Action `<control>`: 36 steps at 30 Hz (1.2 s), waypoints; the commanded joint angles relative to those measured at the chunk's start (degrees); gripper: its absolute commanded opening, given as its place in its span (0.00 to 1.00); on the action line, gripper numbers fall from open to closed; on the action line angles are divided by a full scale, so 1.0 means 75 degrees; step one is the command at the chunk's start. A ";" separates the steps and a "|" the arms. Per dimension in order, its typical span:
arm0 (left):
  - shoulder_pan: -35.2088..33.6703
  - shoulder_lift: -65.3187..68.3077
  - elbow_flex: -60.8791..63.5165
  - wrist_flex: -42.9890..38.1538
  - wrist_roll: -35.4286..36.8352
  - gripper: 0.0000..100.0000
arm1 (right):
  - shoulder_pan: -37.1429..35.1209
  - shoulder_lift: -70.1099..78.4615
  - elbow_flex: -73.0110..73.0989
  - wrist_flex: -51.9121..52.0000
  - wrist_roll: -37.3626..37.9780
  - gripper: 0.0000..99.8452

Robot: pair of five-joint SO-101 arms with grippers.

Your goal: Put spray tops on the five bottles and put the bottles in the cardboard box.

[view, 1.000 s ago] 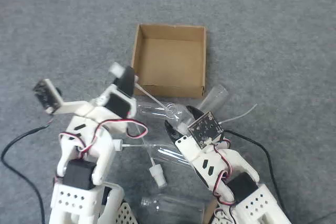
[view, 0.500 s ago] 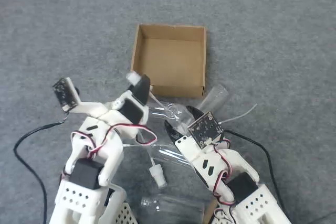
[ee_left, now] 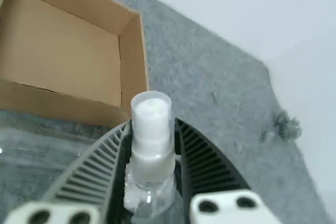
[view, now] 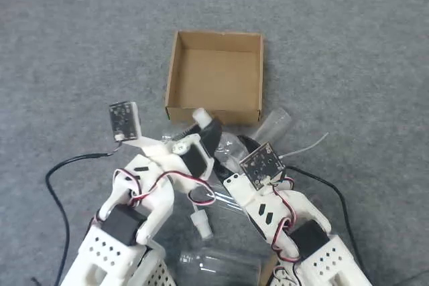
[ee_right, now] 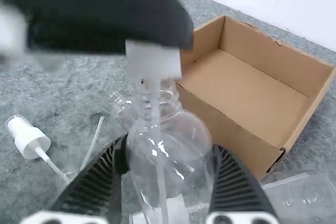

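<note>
Now seating the cap: we line the spray top (ee_left: pixel 150 109) plumb over the neck, feed the dip tube (ee_right: pixel 156 109) straight down the bore, then press and twist while the other arm braces.
We see the open cardboard box (view: pixel 213 114) just beyond both arms. The right gripper (ee_right: pixel 167 153) is clamped round the clear bottle (ee_right: pixel 168 135), upright near the box's front wall. The left gripper (ee_left: pixel 152 145) is closed on the white spray top, directly above the bottle mouth. The thin tube is already in the neck; cap not yet seated, we judge. A spare bottle (view: pixel 221 267) and a loose top (view: pixel 200 222) lie on the grey mat (view: pixel 348 51).
</note>
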 commanded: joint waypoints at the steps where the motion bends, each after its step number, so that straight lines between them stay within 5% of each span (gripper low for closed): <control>1: 0.0645 -0.0129 0.0123 -0.0117 -0.0434 0.01 | -0.0029 -0.0170 -0.0094 -0.0123 0.0047 0.06; 17: 0.0750 -0.0129 -0.0580 0.1125 -0.0481 0.02 | 0.0006 -0.0170 -0.0129 0.0240 0.0047 0.06; 26: 0.0738 -0.0129 -0.0686 0.1536 -0.0434 0.30 | 0.0006 -0.0170 -0.0117 0.0240 0.0047 0.06; 36: 0.0399 -0.0129 -0.1799 0.2766 -0.0176 0.32 | 0.0018 -0.0170 -0.0117 0.0240 0.0047 0.06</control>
